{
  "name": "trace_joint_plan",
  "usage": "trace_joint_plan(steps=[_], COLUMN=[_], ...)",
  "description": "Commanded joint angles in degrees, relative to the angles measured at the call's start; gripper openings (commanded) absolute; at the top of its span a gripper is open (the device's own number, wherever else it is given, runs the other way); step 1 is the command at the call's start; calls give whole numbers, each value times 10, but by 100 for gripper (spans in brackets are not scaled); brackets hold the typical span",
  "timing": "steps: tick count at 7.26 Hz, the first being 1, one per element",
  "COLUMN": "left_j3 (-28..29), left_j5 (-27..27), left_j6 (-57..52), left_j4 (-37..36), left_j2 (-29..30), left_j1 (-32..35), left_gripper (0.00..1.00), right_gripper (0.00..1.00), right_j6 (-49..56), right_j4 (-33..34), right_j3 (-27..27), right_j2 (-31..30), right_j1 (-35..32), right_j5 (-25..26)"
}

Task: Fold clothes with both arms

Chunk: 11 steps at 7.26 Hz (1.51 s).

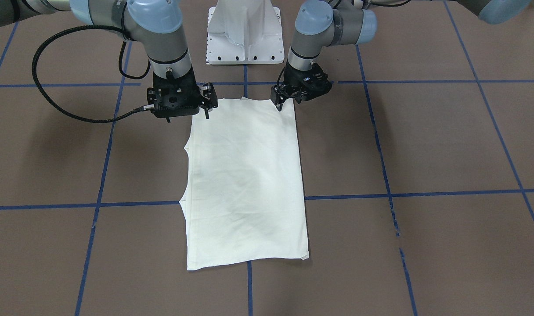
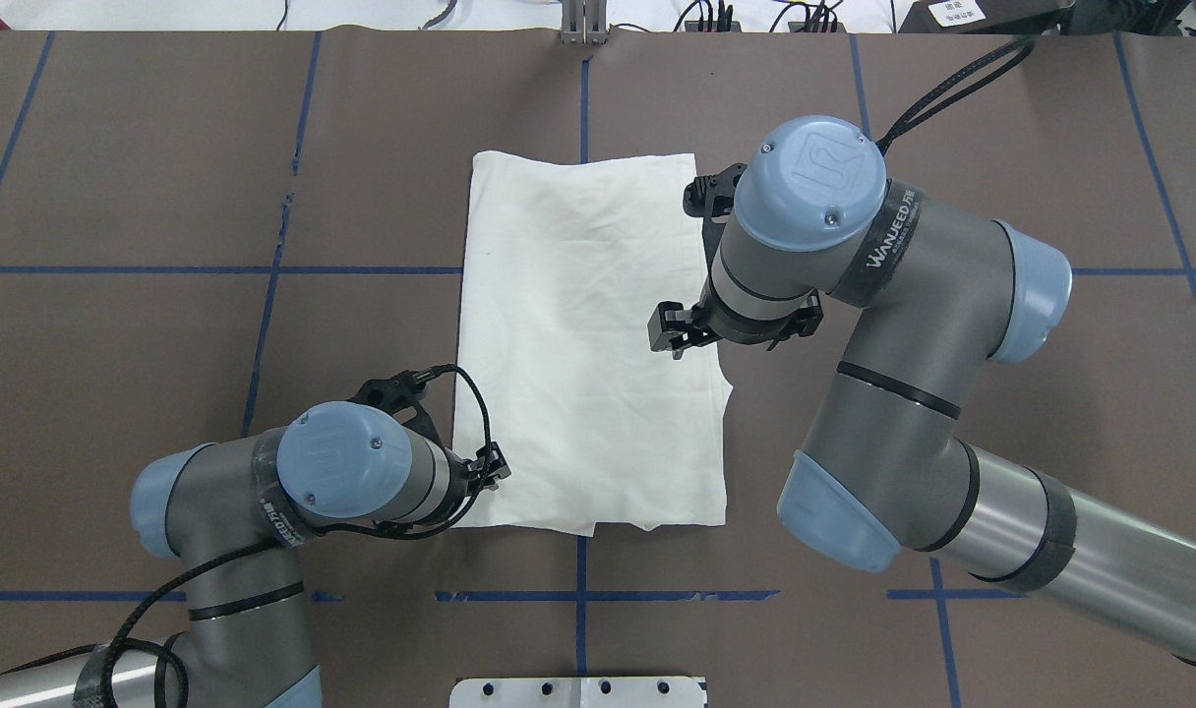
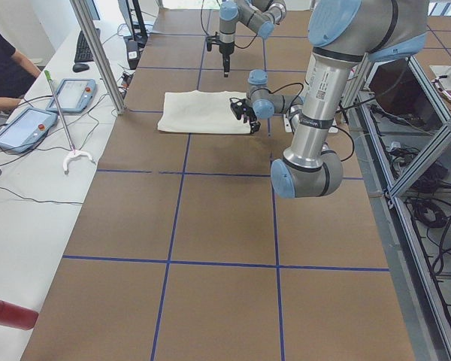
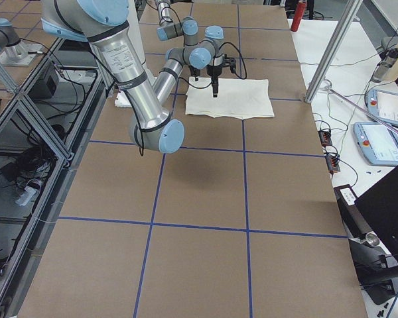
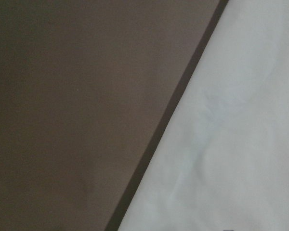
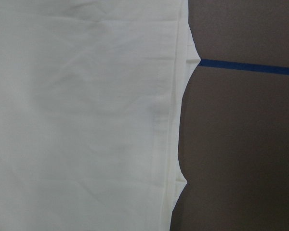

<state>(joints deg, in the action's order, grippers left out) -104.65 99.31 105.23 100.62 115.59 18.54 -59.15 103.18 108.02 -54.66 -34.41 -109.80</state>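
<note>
The clothes [image 1: 245, 175] are one cream-white shirt folded into a long rectangle, plain side up, flat on the brown table [image 2: 588, 344]. My left gripper [image 1: 288, 103] is low at the shirt's robot-side corner [image 2: 490, 470], its fingers apart and nothing lifted. The left wrist view shows only that cloth edge [image 5: 231, 144] very close. My right gripper [image 1: 188, 116] hangs open above the shirt's other long edge [image 2: 682, 339], holding nothing. The right wrist view looks down on the hem [image 6: 86, 120] from higher up. No fingers show in either wrist view.
Blue tape lines [image 1: 381, 193] grid the brown table. The white pedestal base [image 1: 244, 35] stands just behind the shirt. Beside the table lie tablets [image 3: 26, 124], a white hook tool [image 3: 74, 158] and a red cylinder [image 3: 7, 312]. A seated person [image 3: 4, 68] is there too.
</note>
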Motion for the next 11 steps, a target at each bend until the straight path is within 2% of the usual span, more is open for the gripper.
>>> trace_joint_plan(steps=[1,2,8,9,11], left_j3=[1,1,-1,-2,-6], left_j5=[-5,-6,-6,-6,-8], left_j6=[0,-1,-5,-2,-1], left_j4=[-1,-1,-2,-2,-2], left_j2=[0,-1,-8,-7,-7], left_j1=[-3,-3,-11,-11,-23], left_gripper=[52,48,47,34,1], right_gripper=[100,100,100,100,100], right_j6=[0,0,1,1,0], right_j4=[0,0,0,0,0], right_j3=[0,0,0,0,0], right_j2=[-2,-3,-3,-3,-3], right_j1=[0,0,-1,0,-1], right_j5=[-1,-1,0,-1,-1])
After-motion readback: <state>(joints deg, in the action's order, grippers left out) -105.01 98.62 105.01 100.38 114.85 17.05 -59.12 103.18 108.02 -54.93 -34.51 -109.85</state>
